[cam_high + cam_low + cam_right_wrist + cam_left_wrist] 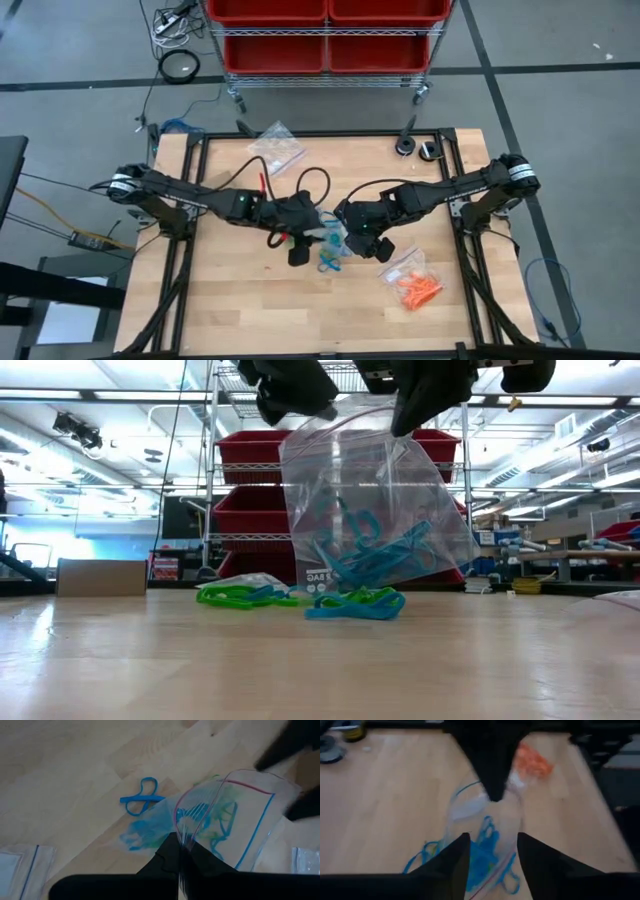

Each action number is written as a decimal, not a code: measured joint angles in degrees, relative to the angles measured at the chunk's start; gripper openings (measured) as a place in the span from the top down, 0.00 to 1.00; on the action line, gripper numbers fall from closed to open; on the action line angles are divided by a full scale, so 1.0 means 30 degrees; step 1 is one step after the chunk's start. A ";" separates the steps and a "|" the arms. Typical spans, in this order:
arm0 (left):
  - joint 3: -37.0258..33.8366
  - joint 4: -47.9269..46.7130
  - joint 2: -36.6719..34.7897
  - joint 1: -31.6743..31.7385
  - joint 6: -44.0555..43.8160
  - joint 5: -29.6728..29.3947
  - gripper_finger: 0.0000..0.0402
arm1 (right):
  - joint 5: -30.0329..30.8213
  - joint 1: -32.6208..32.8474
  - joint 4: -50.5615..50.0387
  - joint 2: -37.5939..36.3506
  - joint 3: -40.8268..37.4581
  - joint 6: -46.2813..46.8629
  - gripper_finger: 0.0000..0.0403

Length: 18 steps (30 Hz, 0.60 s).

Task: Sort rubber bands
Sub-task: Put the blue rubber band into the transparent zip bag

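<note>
A clear zip bag point(370, 510) with blue rubber bands point(375, 555) inside hangs over the middle of the table. My right gripper point(179, 857) is shut on its top. My left gripper point(492, 865) stands open beside it on the table's left, with the bag's mouth edge point(492, 875) between its fingers. Loose blue bands point(355, 605) and green bands point(235, 597) lie on the table under and beside the bag. One blue band point(141, 800) lies apart. Orange bands point(418, 288) lie on the table to the right. My right gripper pinches the rim of the bag's mouth point(184, 827) between its two shut fingers, which slant down from the table's right. The bag hangs below them with its mouth up and gaping, the blue bands gathered in its lower part. My left gripper: I cannot tell whether its open fingers touch the bag.
A clear bag point(405, 265) lies by the orange bands at the near right, and another clear bag point(278, 148) lies at the far side. Two round black things point(415, 148) sit at the far right. A cart with red bins point(325, 35) stands beyond the table.
</note>
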 joint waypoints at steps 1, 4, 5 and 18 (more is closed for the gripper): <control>0.0271 -0.0490 -0.0053 -0.0029 0.0125 -0.0445 0.56 | 0.0000 0.0000 -0.0007 0.0000 0.0000 -0.0001 1.00; 0.1609 -0.2408 -0.0248 -0.0253 0.0470 -0.1574 0.56 | 0.0000 0.0000 -0.0007 0.0000 0.0000 -0.0001 1.00; 0.1993 -0.3440 -0.0315 -0.0356 0.0454 -0.1740 0.56 | 0.0000 0.0000 -0.0007 0.0000 0.0000 -0.0001 1.00; -0.0992 -0.5225 -0.0241 -0.4320 -0.4154 -0.5421 0.57 | -0.0035 0.0114 -0.0436 0.0000 0.0000 0.0509 1.00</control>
